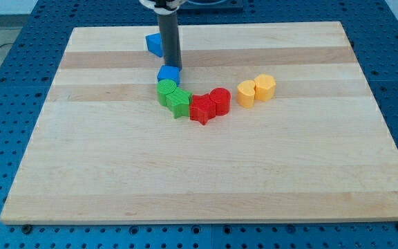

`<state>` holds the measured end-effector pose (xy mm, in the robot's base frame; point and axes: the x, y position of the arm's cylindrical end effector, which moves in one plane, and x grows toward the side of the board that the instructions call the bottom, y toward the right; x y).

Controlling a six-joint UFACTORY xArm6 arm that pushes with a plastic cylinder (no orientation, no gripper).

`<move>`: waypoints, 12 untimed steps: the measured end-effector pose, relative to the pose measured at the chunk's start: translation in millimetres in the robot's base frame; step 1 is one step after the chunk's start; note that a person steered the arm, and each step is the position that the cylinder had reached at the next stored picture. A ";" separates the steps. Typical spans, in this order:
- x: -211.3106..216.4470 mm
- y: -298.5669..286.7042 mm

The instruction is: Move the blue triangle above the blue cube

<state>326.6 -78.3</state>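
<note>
The blue triangle (154, 44) lies near the view's top, left of centre, partly hidden behind my rod. The blue cube (168, 74) sits below it, touching the green blocks. My tip (173, 67) stands just above the blue cube's upper right edge and to the right of and below the blue triangle. The rod rises out of the view's top.
A green round block (165, 90) and a green star-like block (179, 102) sit below the blue cube. A red star block (201, 108) and a red cylinder (220, 101) follow to the right. Two yellow blocks (256, 90) lie further right. The wooden board (206, 173) has blue surroundings.
</note>
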 end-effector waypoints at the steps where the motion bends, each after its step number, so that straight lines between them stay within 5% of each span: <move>1: 0.0 -51.6; 4: -110.7 -85.0; 8: -41.3 1.8; 9: -58.8 1.8; 10: -90.3 -2.6; 12: -79.8 -94.6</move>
<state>246.7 -172.9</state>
